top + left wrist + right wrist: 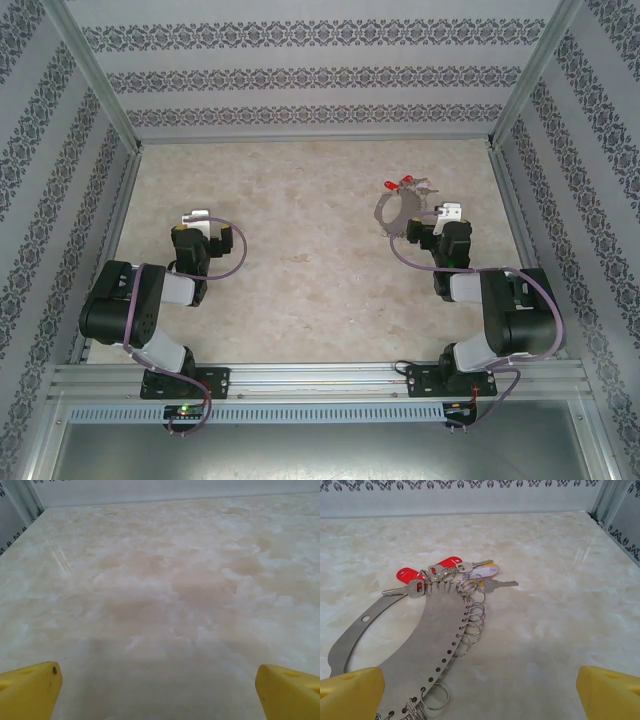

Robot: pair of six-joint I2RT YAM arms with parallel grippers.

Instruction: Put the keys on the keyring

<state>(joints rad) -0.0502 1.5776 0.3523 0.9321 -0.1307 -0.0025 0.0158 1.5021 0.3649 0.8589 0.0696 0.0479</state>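
Keys (445, 575) bunched at far end of keyring (415, 640), two red tags among them, flat on table (560, 605). Keyring a flat grey crescent plate, row of holes along edge, small split rings (470, 627) through several. Seen from above: on far right part of table, just beyond right gripper (447, 213). Right gripper spread wide, nothing held, near end of plate by one finger. Left gripper (160, 692) likewise wide apart, empty, over bare table, well apart from keys.

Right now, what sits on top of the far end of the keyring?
A bunch of keys, two red tags among them, clusters at the small rings on the edge of the keyring. A pale tag lies partly covered by them; how each key attaches cannot be seen.
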